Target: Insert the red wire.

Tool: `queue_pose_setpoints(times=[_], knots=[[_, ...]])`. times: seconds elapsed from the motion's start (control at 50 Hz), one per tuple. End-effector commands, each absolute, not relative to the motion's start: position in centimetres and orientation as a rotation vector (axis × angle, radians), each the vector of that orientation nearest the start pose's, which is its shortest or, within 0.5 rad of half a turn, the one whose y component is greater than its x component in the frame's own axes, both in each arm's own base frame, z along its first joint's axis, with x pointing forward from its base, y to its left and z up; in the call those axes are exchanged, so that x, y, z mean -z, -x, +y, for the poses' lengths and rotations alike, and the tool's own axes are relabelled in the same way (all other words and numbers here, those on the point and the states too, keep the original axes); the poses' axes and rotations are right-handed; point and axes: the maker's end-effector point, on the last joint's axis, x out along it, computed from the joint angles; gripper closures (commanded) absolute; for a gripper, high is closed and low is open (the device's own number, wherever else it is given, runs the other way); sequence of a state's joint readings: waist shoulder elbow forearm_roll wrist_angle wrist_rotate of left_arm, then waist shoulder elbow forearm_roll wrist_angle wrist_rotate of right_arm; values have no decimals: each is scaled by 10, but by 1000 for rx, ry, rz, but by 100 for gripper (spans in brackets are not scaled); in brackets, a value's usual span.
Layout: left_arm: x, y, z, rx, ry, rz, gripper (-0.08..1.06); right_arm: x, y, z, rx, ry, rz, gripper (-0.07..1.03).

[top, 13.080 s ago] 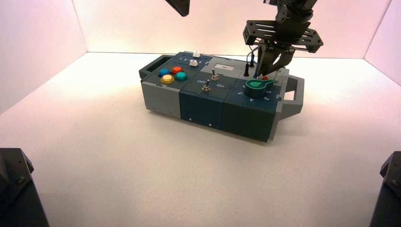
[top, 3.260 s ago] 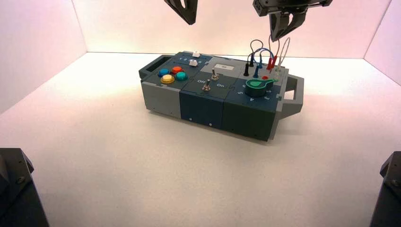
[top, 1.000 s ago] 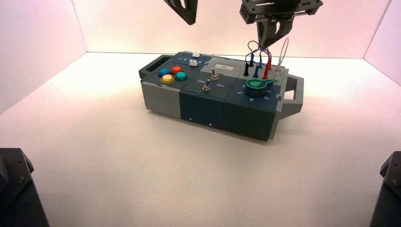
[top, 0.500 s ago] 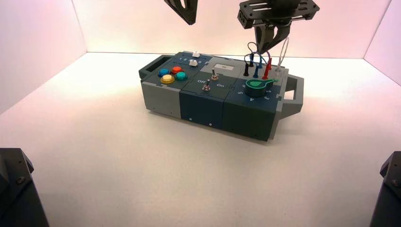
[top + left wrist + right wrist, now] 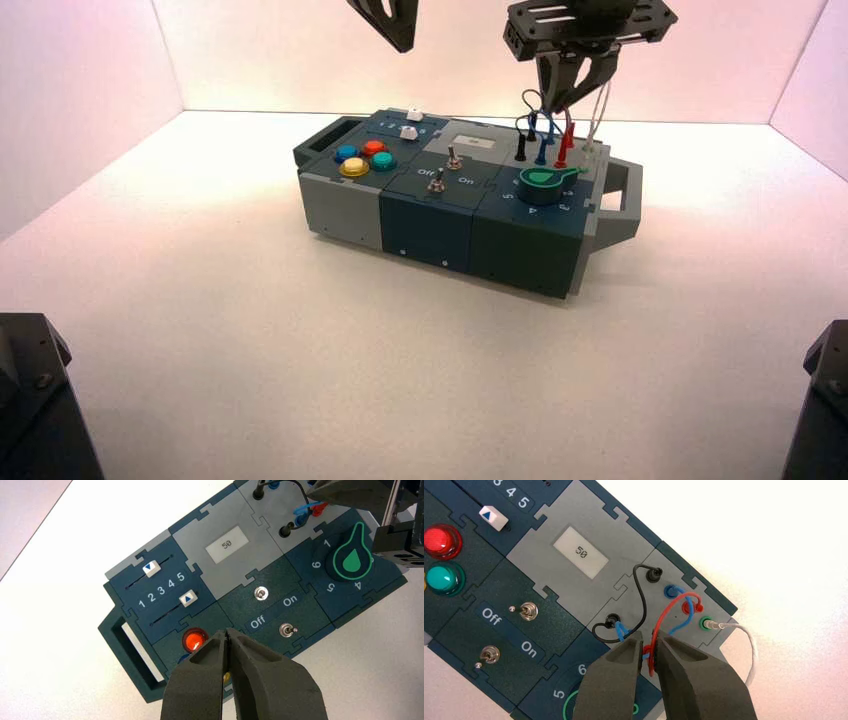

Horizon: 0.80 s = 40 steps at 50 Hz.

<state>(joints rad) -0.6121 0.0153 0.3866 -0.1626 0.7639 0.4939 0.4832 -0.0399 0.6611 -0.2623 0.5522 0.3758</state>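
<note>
- The right claw (image 5: 650, 634) is hanging over the box (image 5: 425, 235), its fingers parting slightly beside the red wire (image 5: 668, 610).
- The red wire is looping between its upright plugs at the box's right end.
- The left claw (image 5: 227, 630) is idling clenched above the left half.

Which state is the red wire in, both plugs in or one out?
Both in, it seems: in the high view, both red plugs of the red wire stand upright on the box's far right part.
</note>
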Motion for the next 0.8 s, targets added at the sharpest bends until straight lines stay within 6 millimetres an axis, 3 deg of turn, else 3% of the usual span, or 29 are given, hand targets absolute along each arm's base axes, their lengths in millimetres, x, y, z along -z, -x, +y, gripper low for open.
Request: queue_pose_setpoints(times=[0.02,0.16,0.8], knots=[[-165,-330,-258,857,-609,967,101,-113,-337,154,-236,201,1071,80],[-166,-330,-258,857,-607,966,101,-116,-337,153,-236,199,1063,68],[-166,-330,-258,857,-607,964,101,-115,-333,143,-207,222,1101,66]])
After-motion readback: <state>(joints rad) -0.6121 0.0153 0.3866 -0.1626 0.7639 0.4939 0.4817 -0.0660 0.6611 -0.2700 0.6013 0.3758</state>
